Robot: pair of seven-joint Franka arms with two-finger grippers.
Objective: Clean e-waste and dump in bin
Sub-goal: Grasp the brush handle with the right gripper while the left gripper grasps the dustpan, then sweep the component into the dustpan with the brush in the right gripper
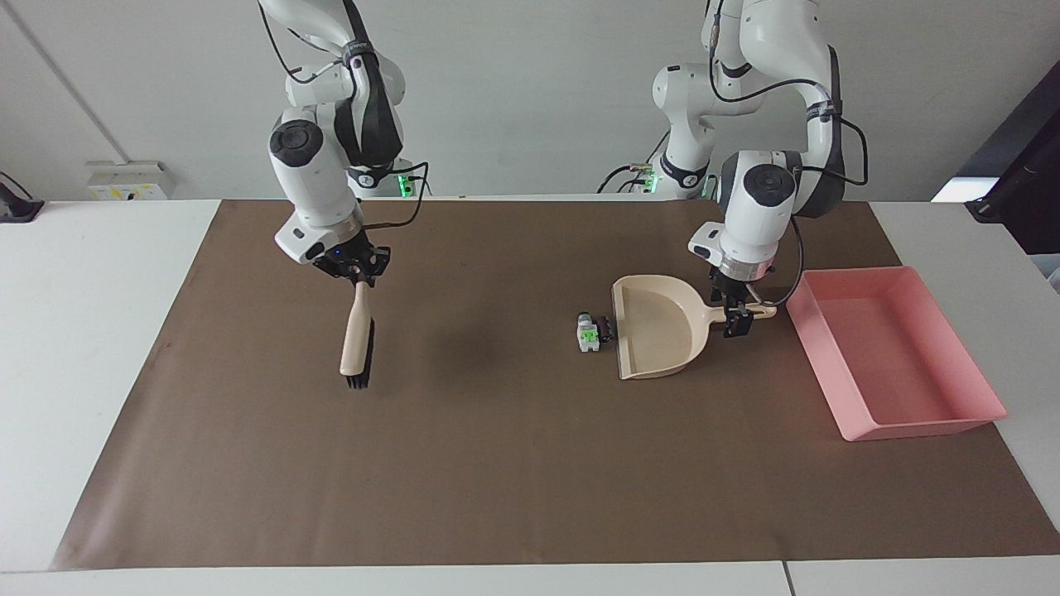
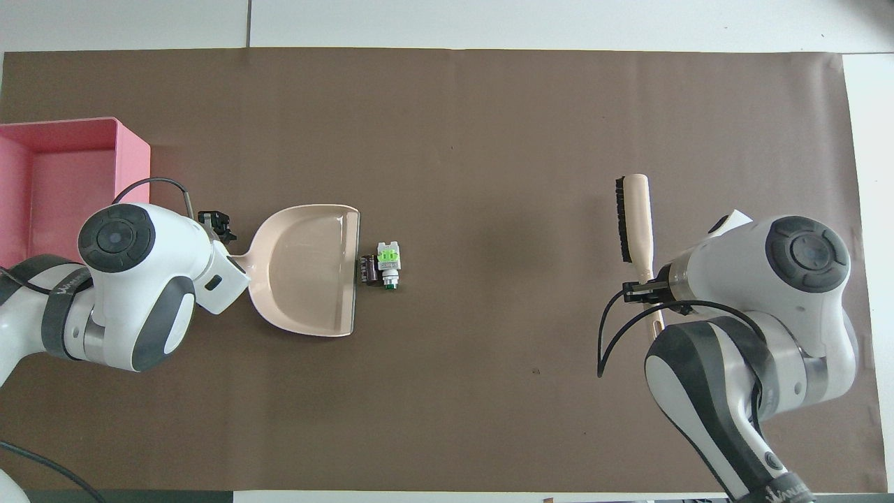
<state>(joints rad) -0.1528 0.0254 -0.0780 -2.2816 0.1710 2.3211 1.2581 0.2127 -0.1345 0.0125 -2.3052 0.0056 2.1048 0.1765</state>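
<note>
The e-waste [image 1: 590,331] [image 2: 383,265], a white piece with a green mark and a small dark block, lies on the brown mat against the lip of the beige dustpan [image 1: 658,327] [image 2: 307,269]. My left gripper [image 1: 739,319] is open, its jaws straddling the end of the dustpan's handle; one finger [image 2: 215,223] shows beside the handle. The dustpan rests flat on the mat. My right gripper [image 1: 356,277] [image 2: 653,290] is shut on the handle of a beige brush [image 1: 358,339] [image 2: 634,216], which hangs level over the mat, bristles facing sideways. The pink bin [image 1: 894,356] [image 2: 42,181] sits at the left arm's end.
The brown mat [image 1: 530,463] covers most of the white table. A wide stretch of bare mat lies between the brush and the e-waste. The bin stands close beside the dustpan's handle end.
</note>
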